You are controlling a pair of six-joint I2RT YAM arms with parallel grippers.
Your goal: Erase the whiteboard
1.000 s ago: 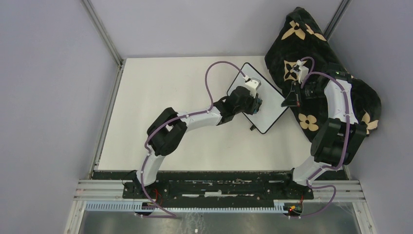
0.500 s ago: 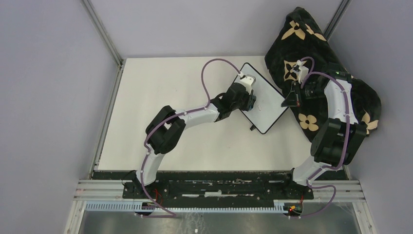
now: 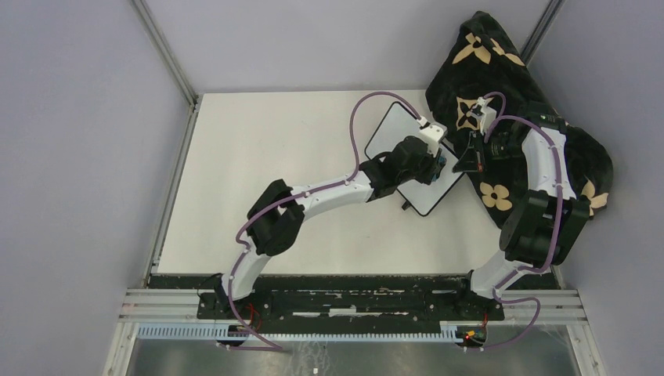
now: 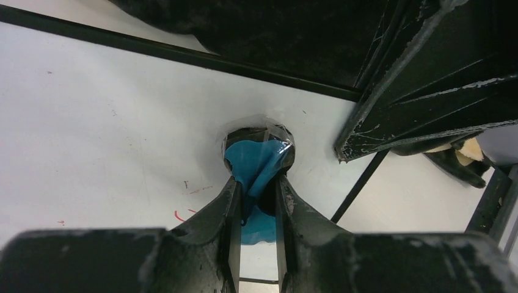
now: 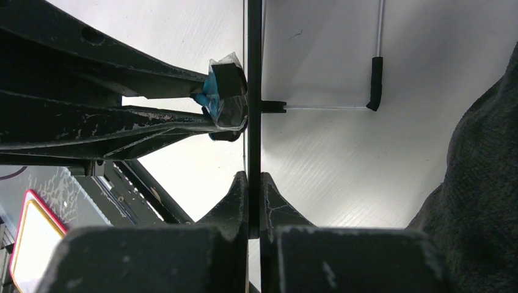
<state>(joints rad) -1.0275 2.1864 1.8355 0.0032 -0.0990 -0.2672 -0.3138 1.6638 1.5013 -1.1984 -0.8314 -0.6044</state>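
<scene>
The whiteboard [image 3: 389, 131] lies tilted at the back right of the table. My left gripper [image 3: 437, 162] is over its right part, shut on a blue eraser pad [image 4: 255, 160] wrapped in clear film and pressed on the board's white face [image 4: 110, 104]. Faint red marks [image 4: 182, 215] remain beside the left finger. My right gripper [image 3: 463, 164] is shut on the board's right edge, seen edge-on as a black frame [image 5: 255, 55] between its closed fingers. The left gripper's fingers [image 5: 122, 113] and the blue pad [image 5: 212, 91] show in the right wrist view.
A black blanket with tan flowers [image 3: 509, 86] is heaped at the back right, right next to the board; it also shows in the left wrist view [image 4: 275, 30] and the right wrist view [image 5: 482, 183]. A black board foot [image 5: 375, 82] sticks out. Grey walls close in the table.
My left gripper has swept with the pad from the board's left part to its right side, close to the right gripper. The right gripper has held still.
</scene>
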